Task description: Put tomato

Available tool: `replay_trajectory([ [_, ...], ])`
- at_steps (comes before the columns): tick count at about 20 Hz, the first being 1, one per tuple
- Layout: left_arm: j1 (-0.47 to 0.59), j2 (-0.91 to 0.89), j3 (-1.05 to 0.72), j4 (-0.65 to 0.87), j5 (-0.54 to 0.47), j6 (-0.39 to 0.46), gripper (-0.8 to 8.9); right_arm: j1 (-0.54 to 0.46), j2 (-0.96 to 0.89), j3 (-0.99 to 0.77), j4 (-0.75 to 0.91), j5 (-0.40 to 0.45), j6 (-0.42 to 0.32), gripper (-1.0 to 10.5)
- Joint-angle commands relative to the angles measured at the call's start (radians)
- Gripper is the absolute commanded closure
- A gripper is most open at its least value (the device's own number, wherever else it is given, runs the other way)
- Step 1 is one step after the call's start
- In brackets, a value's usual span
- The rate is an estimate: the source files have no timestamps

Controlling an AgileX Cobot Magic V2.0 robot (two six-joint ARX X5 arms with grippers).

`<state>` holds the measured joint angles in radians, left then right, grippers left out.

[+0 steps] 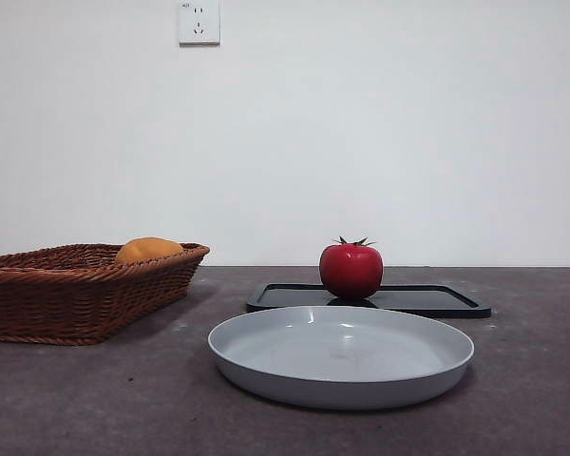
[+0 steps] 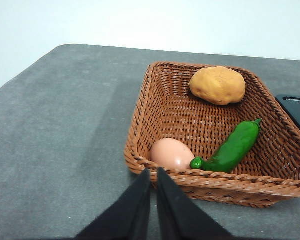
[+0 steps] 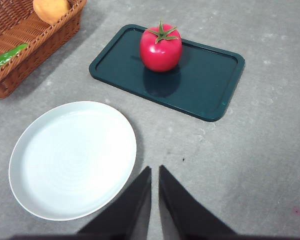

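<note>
One tomato (image 3: 160, 47) upright on the dark tray (image 3: 210, 90).
Both grippers, left (image 2: 153, 175) and right (image 3: 155, 172), hover with fingers closed, empty.

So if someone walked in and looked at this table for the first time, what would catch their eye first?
Most likely the glossy red tomato, standing upright on the dark tray at the back of the table. Next, the pale empty plate lying in front of the tray, and the wicker basket to one side holding a potato, a green pepper and an egg.
</note>
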<state>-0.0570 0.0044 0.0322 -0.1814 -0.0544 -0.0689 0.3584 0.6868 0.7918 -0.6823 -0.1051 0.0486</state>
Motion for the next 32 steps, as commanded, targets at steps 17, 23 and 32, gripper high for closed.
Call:
replay_trajectory([
  [17,0.001,-0.002,-0.021,-0.009,0.061,0.0,7.93,0.005,0.004,0.007,0.01,0.0,-0.005,9.3],
  [23,0.001,-0.002,-0.021,-0.008,0.061,0.0,7.93,-0.05,-0.072,-0.013,0.061,0.049,-0.117,9.3],
  [32,0.001,-0.001,-0.021,-0.008,0.061,0.0,7.93,-0.399,-0.62,-0.593,0.452,0.034,-0.101,9.3],
])
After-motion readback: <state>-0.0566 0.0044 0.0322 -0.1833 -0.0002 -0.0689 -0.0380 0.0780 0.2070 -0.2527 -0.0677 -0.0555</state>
